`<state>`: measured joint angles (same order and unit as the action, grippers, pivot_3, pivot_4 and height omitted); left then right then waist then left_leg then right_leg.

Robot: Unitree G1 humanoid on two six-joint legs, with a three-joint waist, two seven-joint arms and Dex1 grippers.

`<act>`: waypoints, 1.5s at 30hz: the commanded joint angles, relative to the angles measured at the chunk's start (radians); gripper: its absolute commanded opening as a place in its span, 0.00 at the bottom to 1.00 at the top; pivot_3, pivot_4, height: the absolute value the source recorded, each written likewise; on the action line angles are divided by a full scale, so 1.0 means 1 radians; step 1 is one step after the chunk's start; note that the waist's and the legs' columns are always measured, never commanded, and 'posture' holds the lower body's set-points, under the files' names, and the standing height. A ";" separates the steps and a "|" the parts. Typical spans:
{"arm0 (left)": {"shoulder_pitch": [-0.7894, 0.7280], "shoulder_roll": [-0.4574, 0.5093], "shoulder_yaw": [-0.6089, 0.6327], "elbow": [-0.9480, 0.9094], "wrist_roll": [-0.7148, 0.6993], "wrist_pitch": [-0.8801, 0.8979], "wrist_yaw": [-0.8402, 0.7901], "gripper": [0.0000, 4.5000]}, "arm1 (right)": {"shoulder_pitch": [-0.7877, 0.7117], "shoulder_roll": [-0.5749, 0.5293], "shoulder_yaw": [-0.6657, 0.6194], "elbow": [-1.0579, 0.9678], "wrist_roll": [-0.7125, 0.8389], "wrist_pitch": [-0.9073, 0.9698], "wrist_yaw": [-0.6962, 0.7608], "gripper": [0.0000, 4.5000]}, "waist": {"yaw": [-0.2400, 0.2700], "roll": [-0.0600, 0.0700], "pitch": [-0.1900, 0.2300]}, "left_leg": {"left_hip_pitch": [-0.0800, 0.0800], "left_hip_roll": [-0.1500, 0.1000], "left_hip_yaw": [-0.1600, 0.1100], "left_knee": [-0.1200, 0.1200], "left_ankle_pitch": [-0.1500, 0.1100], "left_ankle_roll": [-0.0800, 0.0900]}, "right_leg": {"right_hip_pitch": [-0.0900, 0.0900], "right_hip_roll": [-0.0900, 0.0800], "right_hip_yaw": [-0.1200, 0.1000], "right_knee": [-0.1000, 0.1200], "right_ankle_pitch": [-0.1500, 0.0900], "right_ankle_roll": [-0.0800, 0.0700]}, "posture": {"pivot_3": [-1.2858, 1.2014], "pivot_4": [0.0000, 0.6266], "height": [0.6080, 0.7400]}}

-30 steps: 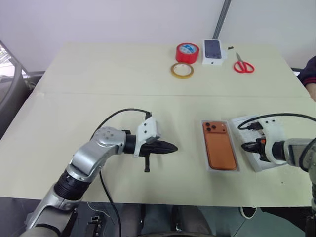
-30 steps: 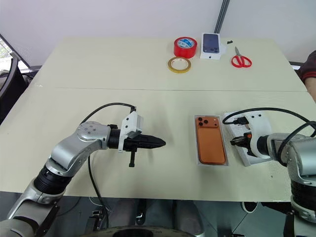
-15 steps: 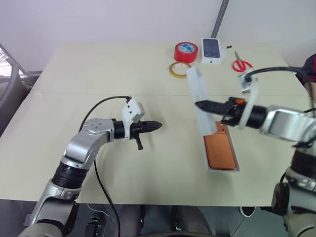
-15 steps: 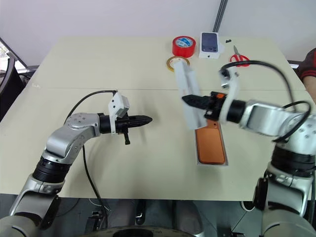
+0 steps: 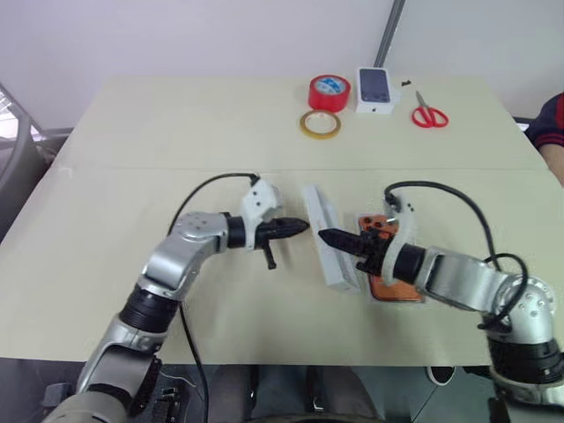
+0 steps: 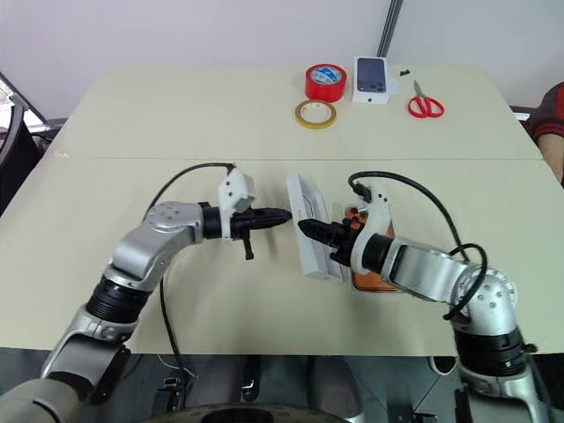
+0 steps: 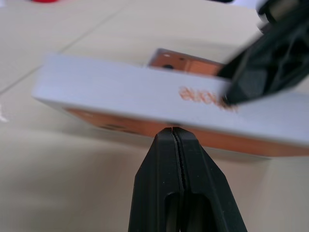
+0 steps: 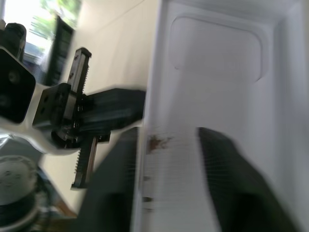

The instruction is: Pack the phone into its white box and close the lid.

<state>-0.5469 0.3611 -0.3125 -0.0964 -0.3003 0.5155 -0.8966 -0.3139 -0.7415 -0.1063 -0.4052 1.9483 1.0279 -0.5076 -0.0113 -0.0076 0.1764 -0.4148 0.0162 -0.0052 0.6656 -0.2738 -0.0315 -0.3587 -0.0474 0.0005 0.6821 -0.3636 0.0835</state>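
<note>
On the cream surface (image 5: 176, 132), the lid (image 5: 324, 236) stood tilted on edge between both grippers, beside the orange phone (image 5: 394, 286) in its box. The right fingers (image 8: 219, 159) straddled the lid's wall; the left fingers (image 7: 175, 159) were pressed together, tips against the lid's outer side.

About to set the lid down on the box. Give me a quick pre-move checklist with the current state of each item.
1. Phone lying in the box: ok.
2. Lid level over the box: not ok; it stands tilted on its long edge, on the left side of the phone.
3. Right claw firmly gripping the lid: cannot tell.
4. Left claw shut: ok; its tip is close to the lid's outer face, contact cannot tell.
5. Tape rolls and scissors away from the box: ok, at the table's far edge.
</note>
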 commanded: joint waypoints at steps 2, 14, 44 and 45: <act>-0.065 -0.085 -0.044 0.035 0.033 -0.006 0.038 0.00 | -0.102 -0.196 -0.023 -0.016 0.024 0.044 0.114 0.74 | 0.000 0.000 0.000 | 0.000 0.001 -0.001 0.000 0.000 0.000 | 0.000 0.001 0.000 0.000 0.000 0.000 | 0.52 0.24 1.00; -0.151 -0.269 -0.077 0.162 0.059 0.006 0.071 0.00 | -0.032 -0.467 -0.017 -0.026 -0.592 0.070 0.465 0.02 | 0.003 0.000 0.000 | -0.001 0.000 -0.001 0.000 0.000 0.000 | 0.000 0.001 0.000 -0.001 0.000 0.000 | 0.52 0.24 1.00; -0.169 -0.190 -0.156 0.196 0.132 0.067 -0.003 0.00 | 0.087 -0.372 0.128 -0.136 -1.399 -0.035 0.926 0.02 | 0.023 0.000 -0.001 | 0.000 0.000 -0.001 0.000 0.001 -0.001 | 0.000 0.000 0.000 0.000 0.000 0.000 | 0.52 0.24 1.00; -0.169 -0.195 -0.161 0.196 0.134 0.064 -0.005 0.00 | 0.097 -0.371 0.118 -0.142 -1.402 -0.030 0.932 0.02 | 0.024 0.000 -0.001 | 0.000 0.000 -0.001 0.000 0.001 -0.001 | 0.000 0.000 0.000 0.000 0.000 0.000 | 0.52 0.24 1.00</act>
<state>-0.7018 0.1840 -0.4590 0.1248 -0.1638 0.6021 -0.8912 -0.2214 -1.1161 0.0533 -0.5020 0.5525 0.9974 0.4067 0.0122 -0.0076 0.1759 -0.4146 0.0161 -0.0062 0.6659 -0.2732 -0.0324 -0.3582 -0.0470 0.0005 0.6817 -0.3637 0.0834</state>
